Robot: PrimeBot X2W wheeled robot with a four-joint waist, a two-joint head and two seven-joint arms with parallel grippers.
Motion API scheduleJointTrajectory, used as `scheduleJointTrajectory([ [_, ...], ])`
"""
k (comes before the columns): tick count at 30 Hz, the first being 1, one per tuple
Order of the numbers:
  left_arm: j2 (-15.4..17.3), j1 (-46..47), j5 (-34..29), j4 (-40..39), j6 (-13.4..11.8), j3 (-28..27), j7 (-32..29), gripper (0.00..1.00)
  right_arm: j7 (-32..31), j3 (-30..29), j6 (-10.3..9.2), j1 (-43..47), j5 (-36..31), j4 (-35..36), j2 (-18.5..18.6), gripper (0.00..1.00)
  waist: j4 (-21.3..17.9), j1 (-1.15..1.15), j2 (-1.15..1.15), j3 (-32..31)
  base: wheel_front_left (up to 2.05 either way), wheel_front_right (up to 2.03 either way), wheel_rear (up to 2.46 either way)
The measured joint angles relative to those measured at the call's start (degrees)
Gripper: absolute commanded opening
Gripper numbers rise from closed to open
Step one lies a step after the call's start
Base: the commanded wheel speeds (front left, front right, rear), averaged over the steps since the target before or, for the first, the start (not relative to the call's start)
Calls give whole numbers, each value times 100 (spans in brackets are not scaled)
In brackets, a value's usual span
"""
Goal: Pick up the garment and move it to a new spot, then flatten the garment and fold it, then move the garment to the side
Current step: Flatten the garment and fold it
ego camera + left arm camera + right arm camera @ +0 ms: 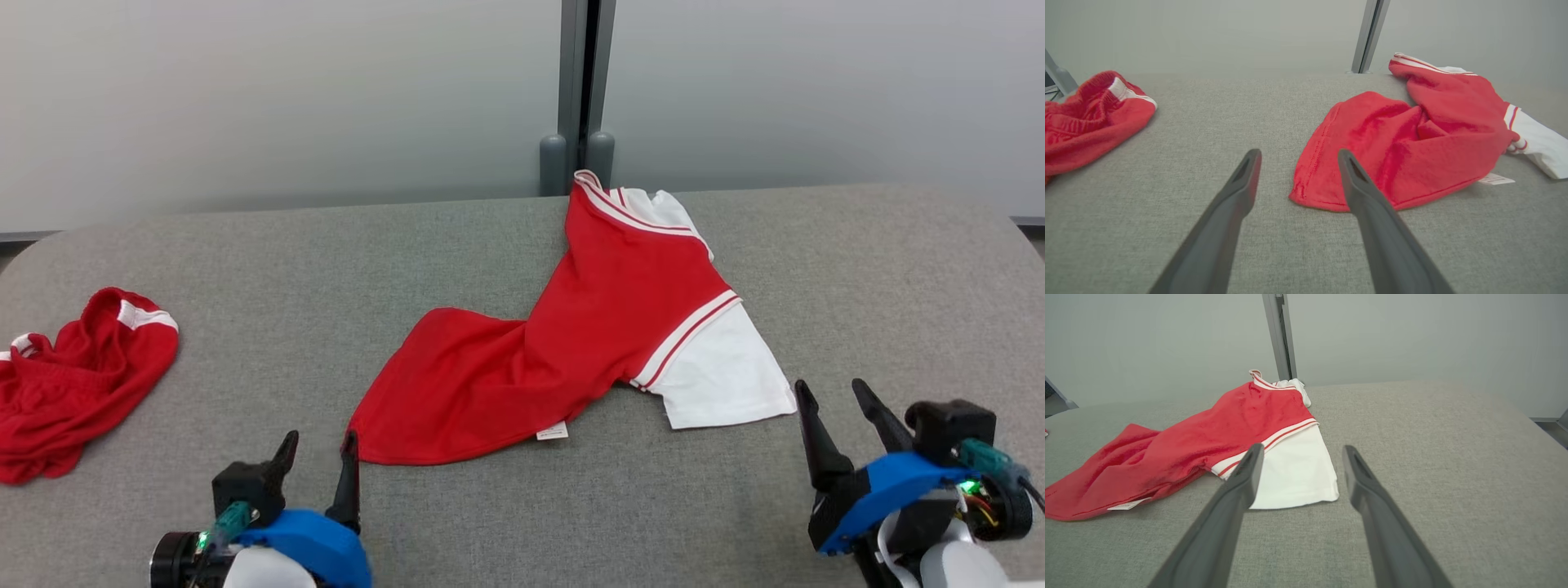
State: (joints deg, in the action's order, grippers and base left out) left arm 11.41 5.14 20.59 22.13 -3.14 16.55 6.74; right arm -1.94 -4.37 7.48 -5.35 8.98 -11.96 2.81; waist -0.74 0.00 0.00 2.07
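Observation:
The garment is a red shirt with white sleeves and red-and-white trim, lying crumpled across the middle of the grey table, its collar at the far edge. It also lies ahead in the left wrist view as the garment and in the right wrist view as the garment. My left gripper stands open just short of the shirt's near red corner. My right gripper stands open near the white sleeve's corner, holding nothing. In the wrist views the left gripper and right gripper show spread fingers.
A second red piece of clothing with a white stripe lies bunched at the table's left edge, also seen as red clothing. A grey wall with a vertical post stands behind the table. Bare grey tabletop spreads to the right of the shirt.

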Motion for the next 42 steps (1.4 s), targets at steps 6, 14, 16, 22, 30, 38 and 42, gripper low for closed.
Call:
scheduleJointTrajectory([
  [6, -92, 665, 47, 801, 74, 163, -719, 100, -756, -347, 0, -843, -110, -906, 3, 100, -42, 1, 0, 356, 0, 0, 0],
  [14, -227, 1269, 81, 1601, 9, 187, -912, 100, -834, -403, 0, -1790, -341, -2135, 0, 100, -63, 1, 1, 806, 0, 0, 0],
  [16, -249, 1413, 104, 1708, 27, 198, -899, 100, -775, -464, 0, -1966, -609, -2396, 2, 100, -55, 1, 1, 898, 0, 0, 0],
  [22, -335, 1776, 153, 2027, 65, 224, -890, 100, -715, -387, 0, -2404, -602, -3214, -1, 100, 19, 0, 0, 1138, 0, 0, 0],
  [30, -463, 1956, 332, 2275, 291, 267, -969, 0, -636, -145, -9, -2752, -487, -3828, 81, 0, 121, -1, -2, 1272, 0, 0, 0],
  [38, -581, 1830, 512, 2304, 470, 287, -735, 0, -225, -137, -7, -2669, -382, -3855, 32, 0, 153, 2, 1, 1059, 0, 0, 0],
  [42, -579, 1625, 654, 2035, 508, 165, -404, 0, 20, -78, 0, -2528, -33, -3484, -12, 0, 131, 1, 2, 829, 0, 0, 0],
])
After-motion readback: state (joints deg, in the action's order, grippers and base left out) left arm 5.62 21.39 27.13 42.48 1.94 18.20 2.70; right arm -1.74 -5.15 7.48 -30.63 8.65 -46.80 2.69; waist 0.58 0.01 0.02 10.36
